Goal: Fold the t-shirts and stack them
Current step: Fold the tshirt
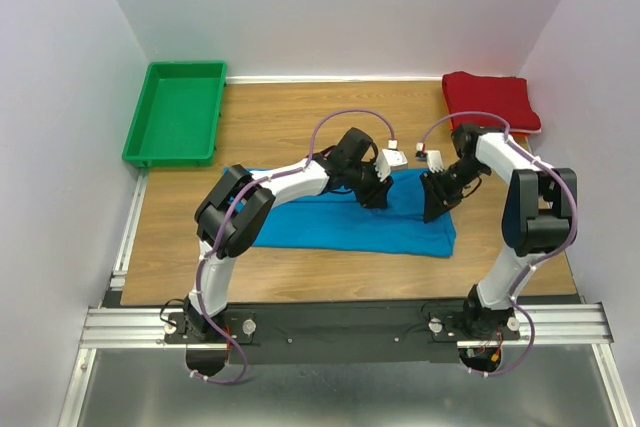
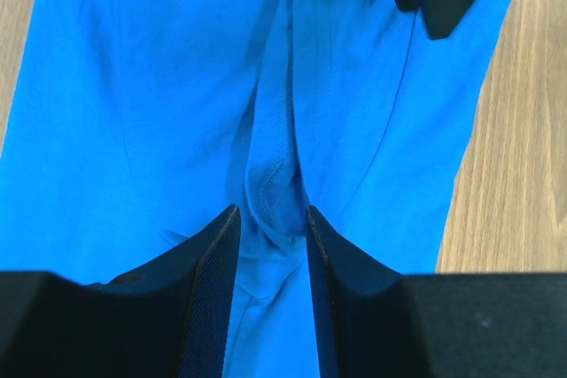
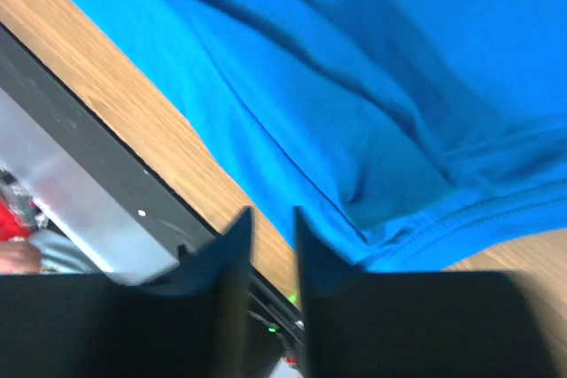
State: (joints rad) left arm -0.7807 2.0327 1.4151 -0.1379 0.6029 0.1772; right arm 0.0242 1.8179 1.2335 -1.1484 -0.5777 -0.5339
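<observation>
The blue shirt (image 1: pixel 330 225) is lying across the middle of the table (image 1: pixel 290 117) as a long band. The left gripper (image 2: pixel 270 223) is hovering over the shirt toward its right end, its jaws part open with no cloth gripped between them. The right gripper (image 1: pixel 436 209) is sitting near it over the shirt's right end, jaws close together, but whether they are catching the hem I cannot tell. The red shirt (image 1: pixel 490 99) is lying folded in the far right corner, well apart from the blue one, and the green tray (image 1: pixel 150 137) is sitting in the far left.
</observation>
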